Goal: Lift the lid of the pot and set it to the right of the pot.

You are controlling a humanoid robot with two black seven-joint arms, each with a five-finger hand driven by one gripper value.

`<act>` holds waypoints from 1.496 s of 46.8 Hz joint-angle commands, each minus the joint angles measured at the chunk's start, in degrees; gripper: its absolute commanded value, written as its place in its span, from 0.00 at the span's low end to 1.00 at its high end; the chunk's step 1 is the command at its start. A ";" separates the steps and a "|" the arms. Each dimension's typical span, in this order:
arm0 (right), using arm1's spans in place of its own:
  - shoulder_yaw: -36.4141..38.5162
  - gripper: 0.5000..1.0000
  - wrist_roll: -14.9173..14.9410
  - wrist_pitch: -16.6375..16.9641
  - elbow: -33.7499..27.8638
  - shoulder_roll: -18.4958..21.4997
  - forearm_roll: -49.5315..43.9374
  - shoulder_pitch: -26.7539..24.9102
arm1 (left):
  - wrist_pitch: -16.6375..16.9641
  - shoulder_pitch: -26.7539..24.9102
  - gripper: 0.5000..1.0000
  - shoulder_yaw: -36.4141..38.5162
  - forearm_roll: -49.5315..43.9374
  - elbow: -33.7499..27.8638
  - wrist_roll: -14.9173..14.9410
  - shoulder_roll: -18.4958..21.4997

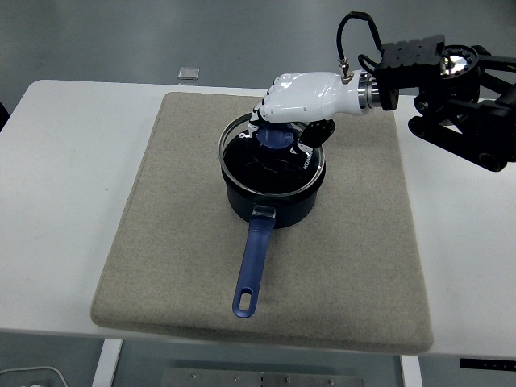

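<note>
A dark blue pot (274, 197) with a long blue handle (252, 262) stands in the middle of the beige mat (177, 242). Its glass lid (266, 157) with a blue knob (279, 139) is raised a little above the rim and tilted. My right hand (282, 125), white with black fingers, reaches in from the right and is shut on the knob. The knob is partly hidden under the palm. The left arm does not appear in the head view.
The mat lies on a white table (64, 145). A small grey square object (189, 73) rests at the table's far edge. Bare mat shows to the right of the pot (371, 210). My right arm's black links (459, 105) hang over the table's right side.
</note>
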 commanded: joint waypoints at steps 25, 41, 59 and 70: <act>0.67 0.00 0.00 -0.07 -4.74 0.62 0.59 1.08 | -0.03 0.00 1.00 0.05 0.00 0.00 0.00 0.00; 0.58 0.00 0.00 -0.07 -11.94 0.97 1.82 1.25 | -0.03 0.00 1.00 0.05 0.00 0.00 0.00 0.00; -0.30 0.00 0.00 -0.16 -19.77 1.67 1.65 0.55 | -0.03 0.00 1.00 -0.04 0.00 0.00 0.00 0.00; -1.61 0.00 0.00 -0.42 -23.02 1.67 1.47 -0.42 | 0.06 0.00 1.00 -0.04 0.00 0.00 0.00 0.00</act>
